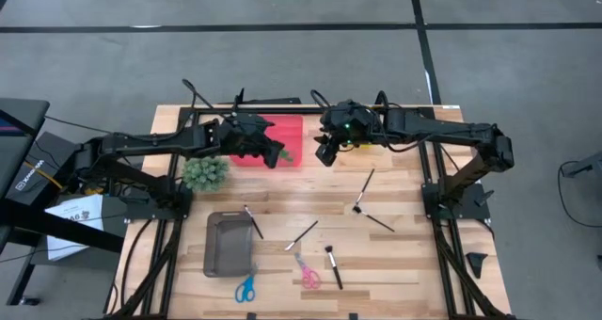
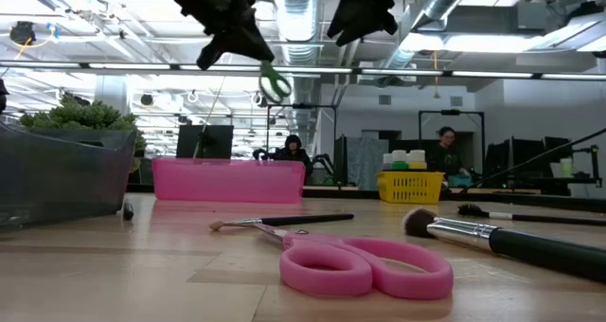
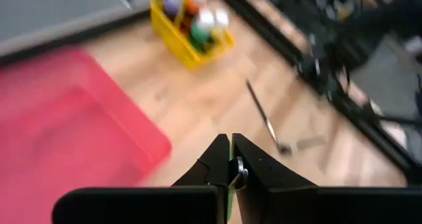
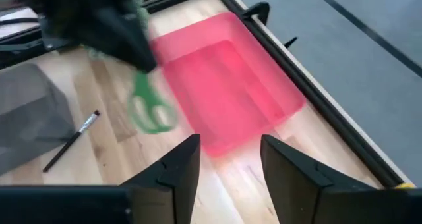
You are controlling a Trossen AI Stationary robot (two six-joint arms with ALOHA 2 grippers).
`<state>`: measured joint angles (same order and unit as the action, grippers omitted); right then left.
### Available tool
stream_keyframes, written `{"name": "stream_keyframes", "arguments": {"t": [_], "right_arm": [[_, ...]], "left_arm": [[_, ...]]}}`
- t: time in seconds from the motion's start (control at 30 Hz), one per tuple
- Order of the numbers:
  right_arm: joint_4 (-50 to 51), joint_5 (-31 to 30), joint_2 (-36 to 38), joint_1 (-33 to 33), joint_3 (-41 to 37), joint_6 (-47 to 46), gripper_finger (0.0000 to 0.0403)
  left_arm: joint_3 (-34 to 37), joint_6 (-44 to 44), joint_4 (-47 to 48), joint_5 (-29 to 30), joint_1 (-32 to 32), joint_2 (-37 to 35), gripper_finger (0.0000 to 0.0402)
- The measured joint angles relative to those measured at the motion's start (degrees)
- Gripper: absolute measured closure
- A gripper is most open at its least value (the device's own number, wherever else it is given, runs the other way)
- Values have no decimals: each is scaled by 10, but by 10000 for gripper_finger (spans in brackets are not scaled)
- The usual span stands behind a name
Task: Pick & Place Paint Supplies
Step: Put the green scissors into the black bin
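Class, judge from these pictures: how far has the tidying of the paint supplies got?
Done: little. The pink tray looks empty; one brush lies beside the grey bin.
In hand: the left gripper is shut on green scissors by the tray's edge; the right gripper is open and empty.
Left: loose brushes, blue scissors and pink scissors on the table.

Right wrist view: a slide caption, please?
Open right tool faces pink bin; left tool dangles green scissors.
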<state>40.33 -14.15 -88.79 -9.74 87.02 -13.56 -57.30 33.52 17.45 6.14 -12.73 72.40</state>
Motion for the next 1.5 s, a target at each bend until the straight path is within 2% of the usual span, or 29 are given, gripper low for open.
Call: {"name": "stream_keyframes", "arguments": {"t": [0.17, 0.37, 0.63, 0.87, 1.17, 1.3, 1.5], "right_arm": [[-2, -1, 0, -21, 0, 18, 255], [-2, 2, 0, -51, 0, 36, 257], [-7, 19, 0, -86, 0, 66, 260], [-16, 48, 0, -104, 0, 80, 260], [-18, 53, 0, -106, 0, 80, 260], [-18, 55, 0, -106, 0, 80, 260], [-12, 69, 0, -106, -1, 80, 260]], "left_arm": [[0, 41, 66, -89, 2, -10, 401], [0, 84, 113, -156, 36, -32, 401], [0, 181, 171, -226, 108, -106, 400], [0, 303, 249, -230, 200, -143, 400], [3, 389, 333, -199, 285, -119, 400], [35, 412, 313, -196, 294, -102, 399], [116, 452, 198, -199, 305, -87, 399]]}}
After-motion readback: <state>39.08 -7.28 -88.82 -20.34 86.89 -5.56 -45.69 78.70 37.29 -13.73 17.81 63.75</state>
